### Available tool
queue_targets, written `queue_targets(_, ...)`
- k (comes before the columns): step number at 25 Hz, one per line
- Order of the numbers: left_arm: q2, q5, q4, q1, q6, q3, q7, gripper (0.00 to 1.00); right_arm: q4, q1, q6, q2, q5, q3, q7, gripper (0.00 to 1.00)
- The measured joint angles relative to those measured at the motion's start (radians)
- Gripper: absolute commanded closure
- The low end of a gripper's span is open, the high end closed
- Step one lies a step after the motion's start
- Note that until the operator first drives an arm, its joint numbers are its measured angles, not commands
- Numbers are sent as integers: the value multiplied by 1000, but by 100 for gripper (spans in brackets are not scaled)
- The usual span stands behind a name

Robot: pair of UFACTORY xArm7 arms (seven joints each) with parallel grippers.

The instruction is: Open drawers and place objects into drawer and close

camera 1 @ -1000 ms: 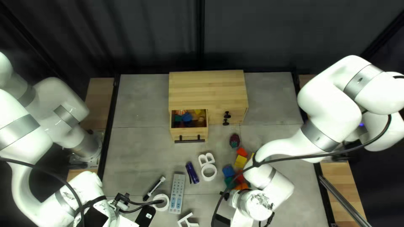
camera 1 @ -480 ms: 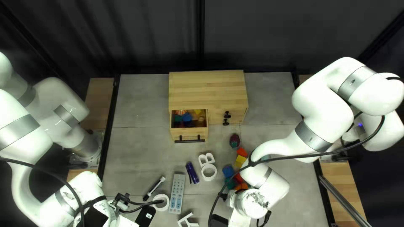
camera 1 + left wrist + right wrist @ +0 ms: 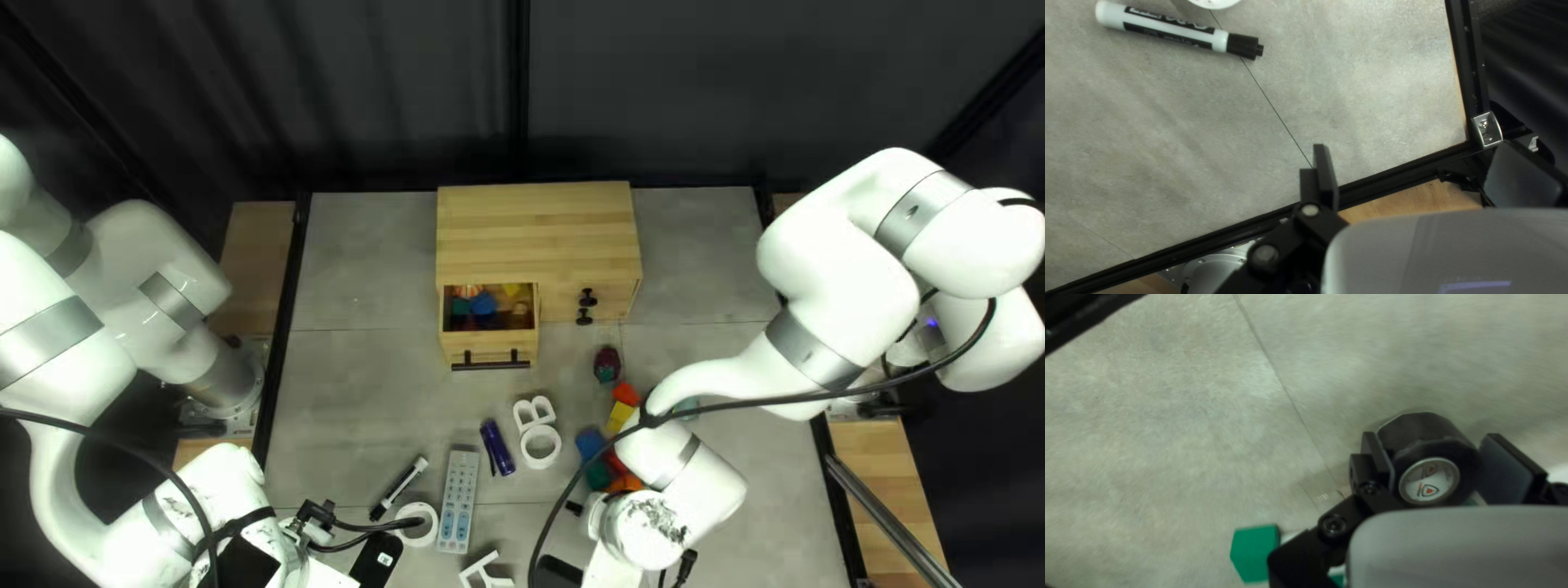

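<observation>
In the top left view my right gripper [image 3: 576, 507], mostly hidden by its arm, is below the coloured blocks [image 3: 617, 463]. The right wrist view has my right gripper [image 3: 1434, 463] shut on a black round object [image 3: 1421, 435] with a silver centre. My left gripper [image 3: 318, 518] is left of the marker [image 3: 405, 482]; in its own view this gripper [image 3: 1410, 169] stands open and empty, the marker [image 3: 1176, 32] ahead of it. The wooden cabinet [image 3: 539, 223] has its left drawer [image 3: 490, 345] pulled out, coloured things inside. A dark red and green object [image 3: 606, 365] lies in front of the cabinet.
Around the table's near half lie a remote [image 3: 458, 501], a purple cylinder [image 3: 498, 448], a white letter B [image 3: 533, 412], white rings [image 3: 541, 463] and a white letter A [image 3: 487, 571]. A green block [image 3: 1255, 552] is beside my right gripper.
My right arm's wrist has shifted slightly to the left in the top left view. The left arm, the cabinet and its drawer have not moved.
</observation>
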Motion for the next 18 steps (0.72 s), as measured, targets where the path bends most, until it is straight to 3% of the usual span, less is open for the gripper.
queue_targets(3, 0, 0, 0, 0, 0, 0, 0, 0, 31, -17, 60, -56, 4, -31, 89, 95)
queue_targets(10, 0, 0, 0, 0, 0, 0, 0, 0, 14, -71, 70, -189, -68, -119, 289, 95)
queue_targets(18, 0, 0, 0, 0, 0, 0, 0, 0, -3, -134, -30, -204, -171, -200, 368, 96)
